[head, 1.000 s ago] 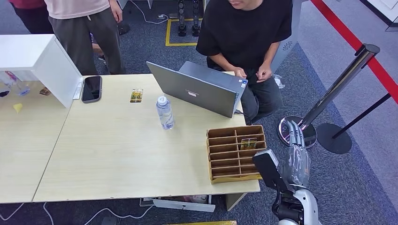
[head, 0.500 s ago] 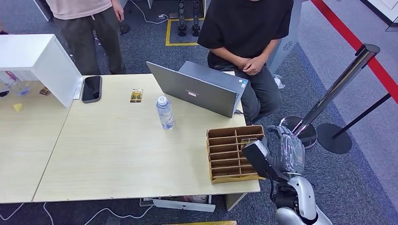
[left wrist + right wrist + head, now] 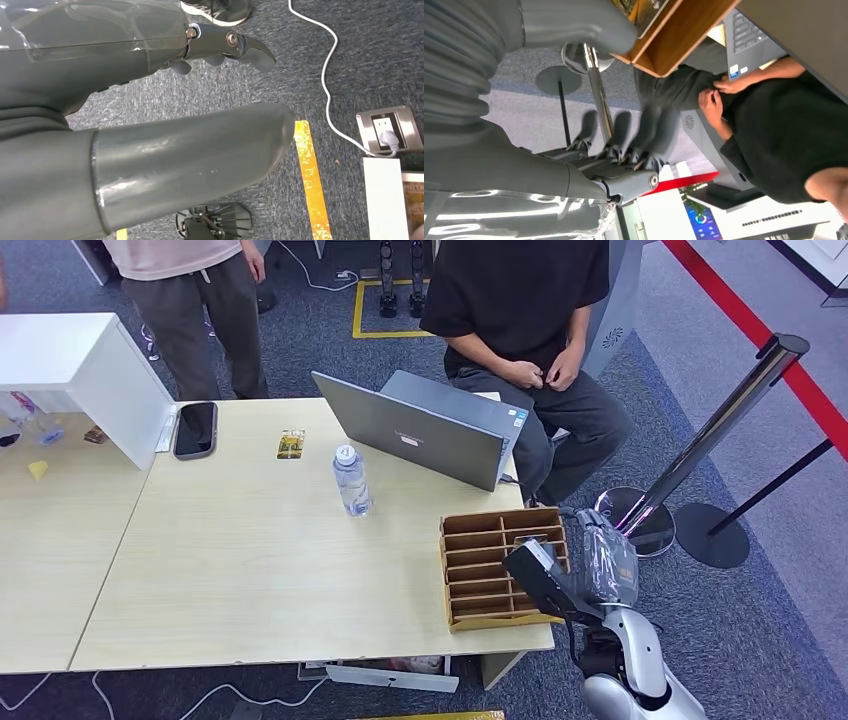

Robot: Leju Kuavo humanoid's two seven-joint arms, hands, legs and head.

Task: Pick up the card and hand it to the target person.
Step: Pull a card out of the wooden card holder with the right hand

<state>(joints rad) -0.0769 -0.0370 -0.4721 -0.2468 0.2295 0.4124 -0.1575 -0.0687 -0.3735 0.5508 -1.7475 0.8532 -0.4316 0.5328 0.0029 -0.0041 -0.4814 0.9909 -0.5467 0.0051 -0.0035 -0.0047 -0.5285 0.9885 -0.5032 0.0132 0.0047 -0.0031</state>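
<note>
The right robot hand [image 3: 603, 562] has shifted slightly in and down over the last second and now sits tight against the far corner of the cardboard divider box [image 3: 497, 585], wrapped in clear film, fingers [image 3: 621, 131] spread and holding nothing; a second ago it stood upright and already beside the box, so this is the approach closing in. The card [image 3: 644, 11] stands in the box compartment right next to the thumb [image 3: 574, 22], which the right wrist view shows lying close alongside its edge, though I cannot tell whether they touch; the other fingers hang apart from it on the outer side of the box wall. The seated person in the black shirt [image 3: 525, 300] has leaned back and sits beyond the robot hand, behind the laptop [image 3: 425, 425], hands together in the lap. That puts the pick at its threshold, by my reading: the card is not yet pinched, and the thumb and fingers need to close across it before any lift. The left robot hand [image 3: 150, 100] hangs over the carpet, fingers loose, nothing held.
</note>
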